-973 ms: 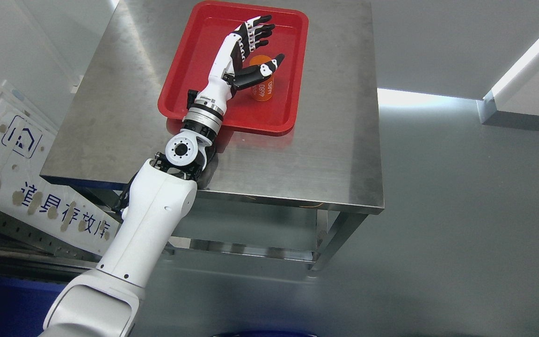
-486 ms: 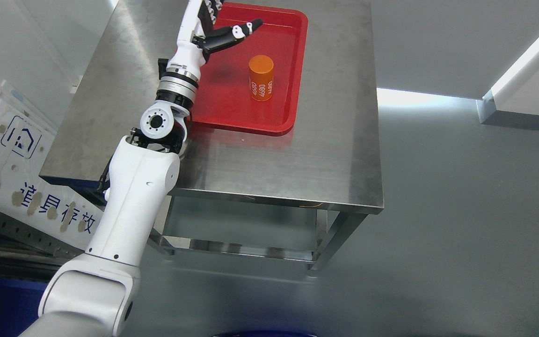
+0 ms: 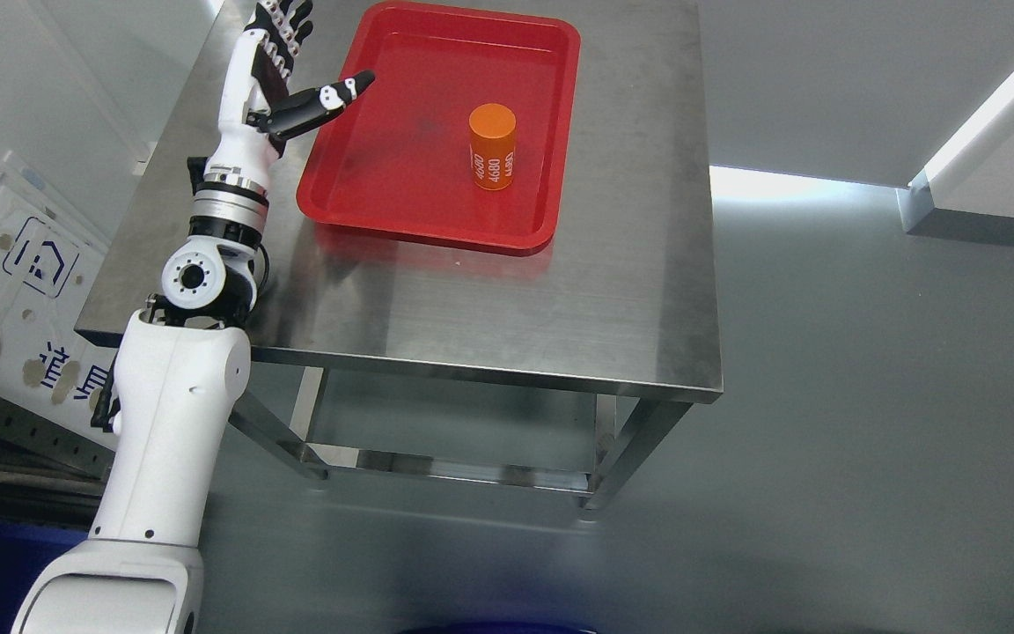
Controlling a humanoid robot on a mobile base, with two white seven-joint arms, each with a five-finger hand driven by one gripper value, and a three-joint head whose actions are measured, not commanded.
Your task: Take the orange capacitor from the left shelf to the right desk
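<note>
Inside the red tray (image 3: 384, 189), right of its middle: one orange capacitor (image 3: 492, 147), a short cylinder standing upright on its flat end. Top face plain orange; side wall printed in white with "4680", the figures running along its height. Nothing touches it.

Change since one second ago: the left hand (image 3: 274, 84) then stood around the capacitor, thumb across its front and fingers above it. Half a second ago it had drawn off to the tray's upper left corner. It now lies well apart from the capacitor, over the bare table (image 3: 560, 299) just beyond the tray's left rim. The capacitor has kept its place and upright stance throughout; the tray likewise has not shifted.

Left hand, present state: fingers (image 3: 287, 22) spread and pointing up toward the far edge of the table, thumb stretched out to the right with its tip over the tray's left rim; nothing held. Its white arm rises from the picture's lower left and passes the table's near left corner.

Container: red tray, rectangular, rounded corners, raised rim, lying on the far half of the steel table. Contents: the capacitor only.

Surroundings: grey floor; white signboard (image 3: 5, 299) with blue characters leaning at the left.
</note>
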